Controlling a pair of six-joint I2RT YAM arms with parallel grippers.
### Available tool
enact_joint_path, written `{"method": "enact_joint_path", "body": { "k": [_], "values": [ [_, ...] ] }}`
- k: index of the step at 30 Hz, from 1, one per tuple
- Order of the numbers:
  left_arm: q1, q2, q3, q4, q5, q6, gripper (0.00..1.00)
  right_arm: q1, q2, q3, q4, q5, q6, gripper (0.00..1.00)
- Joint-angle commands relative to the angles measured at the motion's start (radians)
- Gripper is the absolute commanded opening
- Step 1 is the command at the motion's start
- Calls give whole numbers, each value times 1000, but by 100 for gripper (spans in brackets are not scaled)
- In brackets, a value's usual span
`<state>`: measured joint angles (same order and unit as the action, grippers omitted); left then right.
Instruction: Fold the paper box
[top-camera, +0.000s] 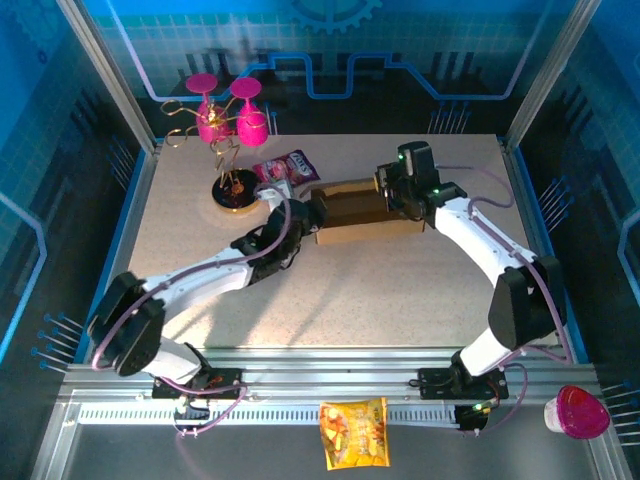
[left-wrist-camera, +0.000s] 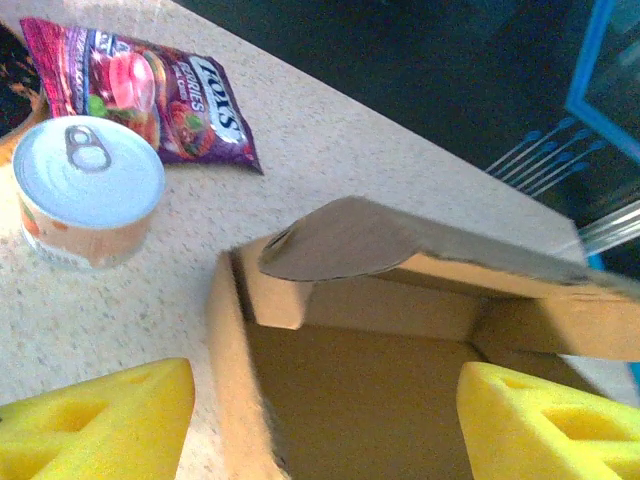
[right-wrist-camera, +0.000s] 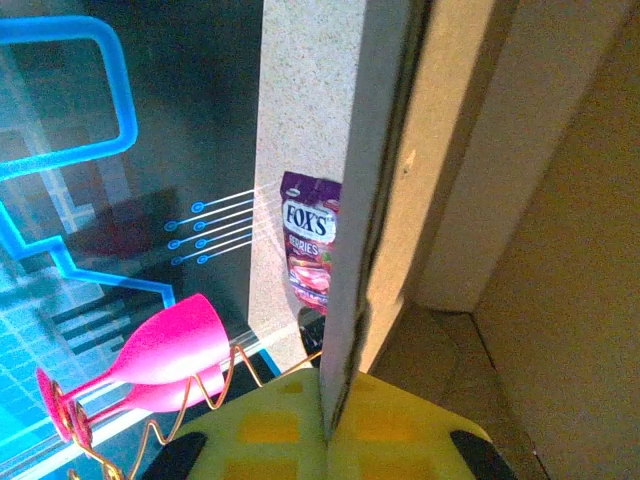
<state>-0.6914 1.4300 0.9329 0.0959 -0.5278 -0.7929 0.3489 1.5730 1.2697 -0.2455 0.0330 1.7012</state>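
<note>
On the speckled counter (top-camera: 400, 285) sits a brown corrugated paper box (top-camera: 355, 215); left gripper (left-wrist-camera: 325, 425) spread astride its wall; right gripper (right-wrist-camera: 325, 440) pinching its flap.

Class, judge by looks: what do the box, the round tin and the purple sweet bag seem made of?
The paper box: matt brown cardboard, fuzzy cut edges. The tin: probably metal, smooth pale lid with ring pull. The bag: likely glossy plastic film, printed, shiny highlights.

We see the paper box (top-camera: 362, 212), plain brown corrugated cardboard, shallow and open-topped, walls raised, a rounded flap (left-wrist-camera: 350, 240) leaning in over its hollow, lying on the table (top-camera: 400, 290), past its middle.
</note>
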Motion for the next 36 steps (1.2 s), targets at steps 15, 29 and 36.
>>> {"method": "enact_joint_path", "body": {
  "k": [15,29,36],
  "values": [
    [196,-179,166,-565,277,-312,62,-7,-199,-359,355,-98,-174,0],
    [241,42,254,-584,526,-308,58,-24,-237,-567,329,-164,-248,0],
    [244,192,268,-542,621,-256,59,-64,-181,-563,126,-217,-288,31]
  ]
}}
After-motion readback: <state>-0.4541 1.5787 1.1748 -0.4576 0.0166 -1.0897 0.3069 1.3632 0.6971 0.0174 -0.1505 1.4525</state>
